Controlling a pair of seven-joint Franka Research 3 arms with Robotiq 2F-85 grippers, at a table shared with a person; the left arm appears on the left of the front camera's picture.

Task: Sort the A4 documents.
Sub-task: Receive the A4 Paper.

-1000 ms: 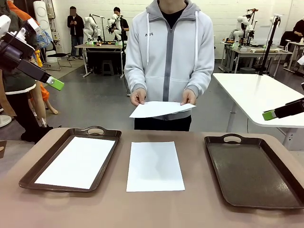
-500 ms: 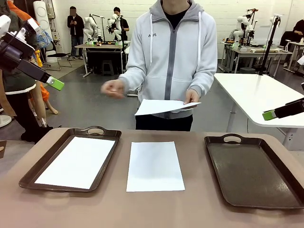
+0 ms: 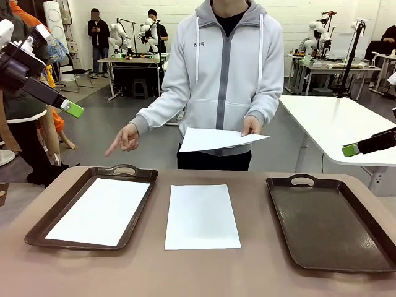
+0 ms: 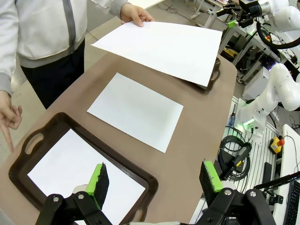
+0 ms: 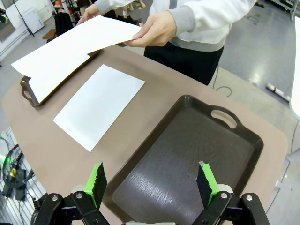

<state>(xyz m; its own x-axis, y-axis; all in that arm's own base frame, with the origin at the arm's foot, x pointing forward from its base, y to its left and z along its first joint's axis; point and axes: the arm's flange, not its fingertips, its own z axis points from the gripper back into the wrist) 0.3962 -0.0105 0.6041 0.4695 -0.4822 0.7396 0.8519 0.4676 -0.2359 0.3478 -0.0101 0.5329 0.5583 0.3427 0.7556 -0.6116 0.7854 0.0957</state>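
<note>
Pointing toward the left tray (image 3: 37, 230), a person's hand (image 3: 127, 138) hangs just beyond the far edge of the desk (image 3: 260, 272) in the front view. The other hand (image 3: 250, 127) holds one sheet (image 3: 219, 138) out flat in the air. A second sheet (image 3: 202, 216) lies flat on the desk between the trays. A third sheet (image 3: 102, 210) lies inside the left tray, and the right tray (image 3: 334, 229) is bare.

From the left wrist, my left claw (image 4: 154, 176) stands wide open, gripping nothing, looking down on the left tray. If I go for the second sheet, I judge the danger to be twofold. The pointing hand is near that path, and thin paper lying flush may slide or crumple rather than lift.

From the right wrist, my right claw (image 5: 151, 178) gapes open above the right tray, empty. Taking the held sheet could tear it if the person keeps hold. I could also misread which tray is meant.
</note>
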